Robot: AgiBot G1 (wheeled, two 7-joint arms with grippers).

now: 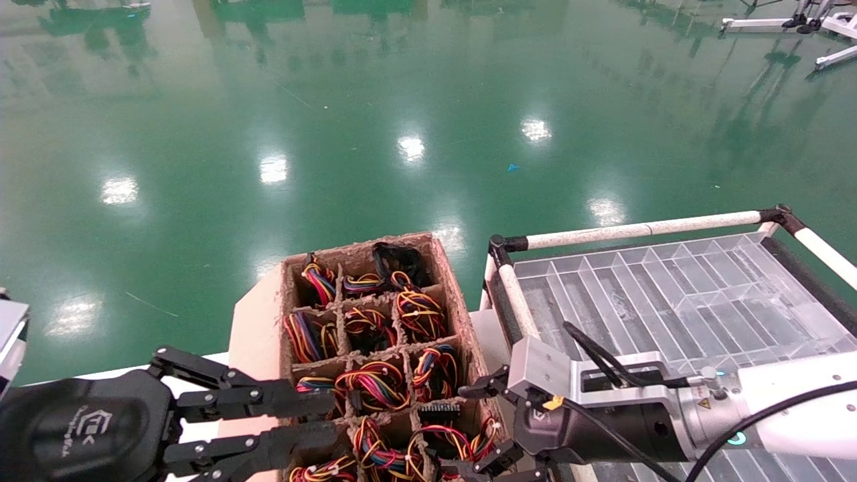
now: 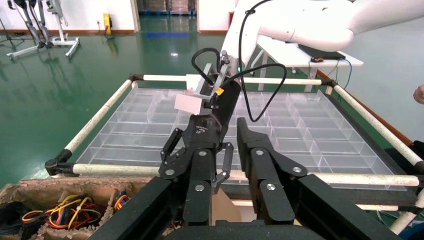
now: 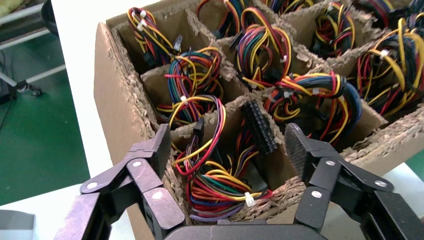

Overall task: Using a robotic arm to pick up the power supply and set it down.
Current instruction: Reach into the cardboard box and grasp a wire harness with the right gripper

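Right claw (image 3: 227, 150) open over wire bundle (image 3: 215, 165) in cardboard tray (image 3: 117, 95).

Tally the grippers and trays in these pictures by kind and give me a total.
Grippers: 2 (left gripper nearly closed, right gripper open)
Cardboard divider tray: 1
Clear compartment tray: 1
Total: 4

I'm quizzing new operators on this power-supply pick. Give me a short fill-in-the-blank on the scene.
1. The wire bundles sit in a divided tray made of ____.
2. The right gripper hovers over one compartment with its fingers ____.
3. The floor is coloured ____.
4. The clear plastic tray lies to the cardboard tray's ____.

Missing: cardboard; open; green; right
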